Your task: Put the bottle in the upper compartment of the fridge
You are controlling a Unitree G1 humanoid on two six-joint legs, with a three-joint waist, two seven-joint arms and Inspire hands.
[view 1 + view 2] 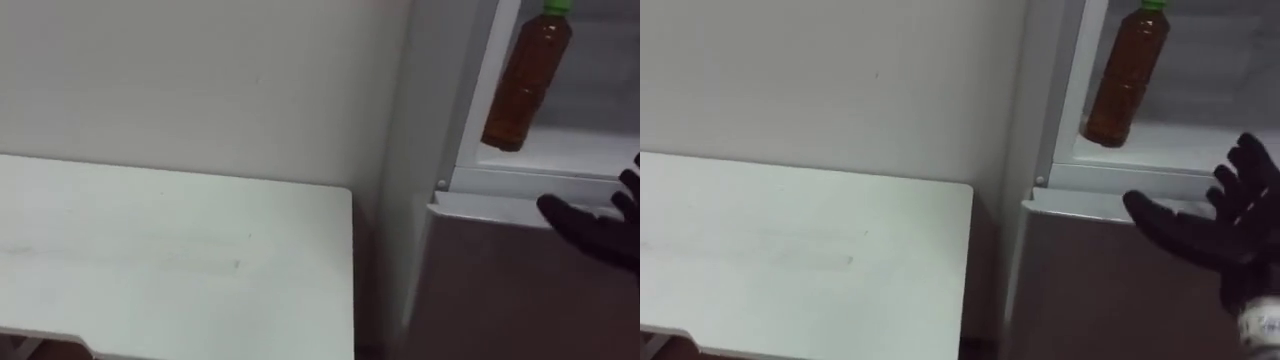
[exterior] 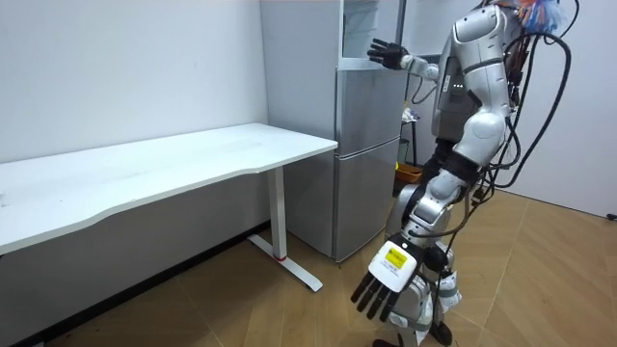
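At one o'clock, in the upper fridge (image 1: 575, 152), the tilted bottle (image 1: 525, 80) looks full, heavy and slick, so you'd clasp its mid-body with your right hand (image 1: 603, 232), now spread empty.

One bottle (image 1: 525, 80), brown with a green cap, just the one. One fridge (image 2: 366, 135), tall and grey, with three compartments stacked one over the other. One white bench (image 1: 170, 260) alongside it. Two hands to count: the right hand (image 1: 600, 230) up by the fridge, the left hand (image 2: 384, 284) hanging low.
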